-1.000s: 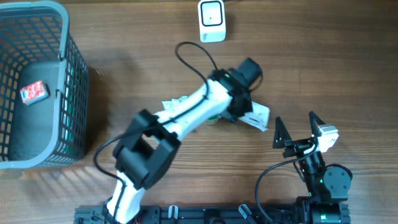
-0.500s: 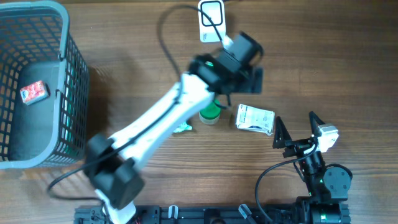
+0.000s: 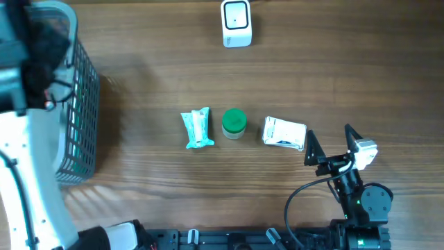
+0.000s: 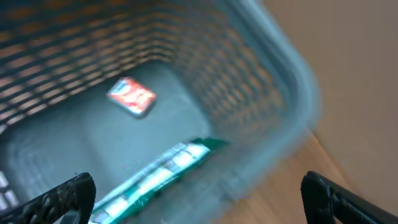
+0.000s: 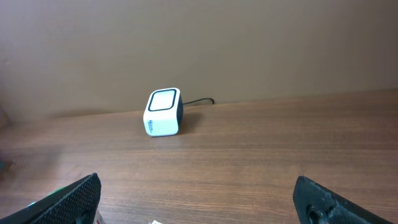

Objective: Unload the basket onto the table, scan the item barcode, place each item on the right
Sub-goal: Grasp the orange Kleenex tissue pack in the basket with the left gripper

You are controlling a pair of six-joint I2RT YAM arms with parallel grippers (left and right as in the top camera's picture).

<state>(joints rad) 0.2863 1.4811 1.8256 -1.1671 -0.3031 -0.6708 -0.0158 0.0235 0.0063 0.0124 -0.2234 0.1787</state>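
The white barcode scanner (image 3: pixel 236 23) stands at the table's far edge and also shows in the right wrist view, scanner (image 5: pixel 164 112). Three items lie in a row mid-table: a teal packet (image 3: pixel 198 129), a green-capped jar (image 3: pixel 234 123) and a white packet (image 3: pixel 284 132). My left gripper (image 4: pixel 199 199) hangs open over the grey basket (image 4: pixel 280 74). Below its jaws is a blurred teal-green packet (image 4: pixel 155 177), apart from both fingers. My right gripper (image 3: pixel 329 149) rests open and empty, just right of the white packet.
A red packet (image 4: pixel 132 96) lies on the basket floor. The basket (image 3: pixel 80 90) fills the table's left end, with my white left arm (image 3: pixel 17 146) reaching over it. A black cable runs from the scanner's back.
My left arm swung from the middle items, past the scanner, to above the basket, and its jaws opened. The white packet now lies uncovered beside the jar. The right arm stayed still.
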